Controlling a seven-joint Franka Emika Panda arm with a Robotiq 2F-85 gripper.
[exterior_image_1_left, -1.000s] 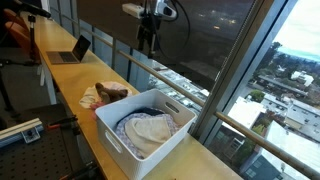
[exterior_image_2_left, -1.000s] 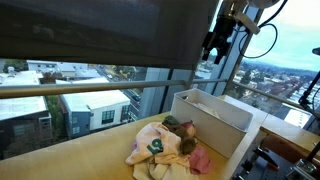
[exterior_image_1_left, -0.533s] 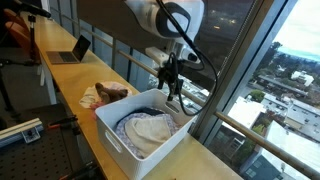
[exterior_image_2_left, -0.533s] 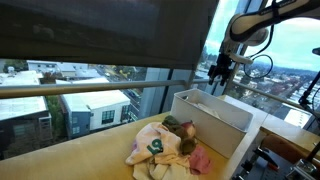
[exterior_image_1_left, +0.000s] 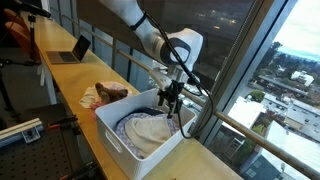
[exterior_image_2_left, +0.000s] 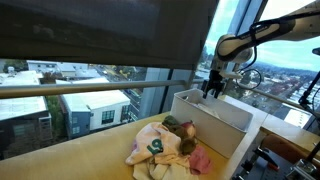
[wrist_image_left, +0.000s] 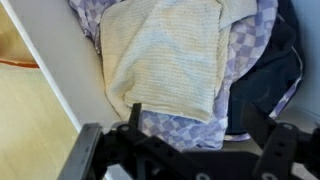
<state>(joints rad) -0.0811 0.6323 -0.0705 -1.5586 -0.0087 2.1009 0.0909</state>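
1. Dropping from high above the white bin (exterior_image_1_left: 112, 133) a second ago, the gripper (exterior_image_1_left: 172, 101) is now hanging low over the bin's far side, just above the rim; nothing else in the scene is shifting.
2. Inside the white bin, the cream cloth (wrist_image_left: 165, 60) is lying on top of the other fabric. It is showing a pale yellowish, finely ribbed weave, folded into a rough rectangle with soft, rumpled edges.
3. In an exterior view the cream cloth (exterior_image_1_left: 150, 130) is showing as a light mound filling the middle of the bin.
4. In the wrist view the gripper (wrist_image_left: 198, 142) is holding its two dark fingers (wrist_image_left: 135, 122) wide apart, with nothing between them. It is hovering over the cream cloth's near edge and touching nothing.
5. Under and around the cream cloth, a lilac checked cloth (wrist_image_left: 245, 55) is spreading out, and a dark navy garment (wrist_image_left: 287, 75) is bunching against the bin's wall beyond it.
6. Seen from the opposite side, the gripper (exterior_image_2_left: 212, 90) is hanging above the bin (exterior_image_2_left: 215, 115).
7. Just beside the bin, a heap of clothes (exterior_image_2_left: 165, 145) in cream, green and pink is lying on the wooden counter (exterior_image_1_left: 70, 85).
8. Well away from the bin along that counter, a laptop (exterior_image_1_left: 72, 50) is standing open.
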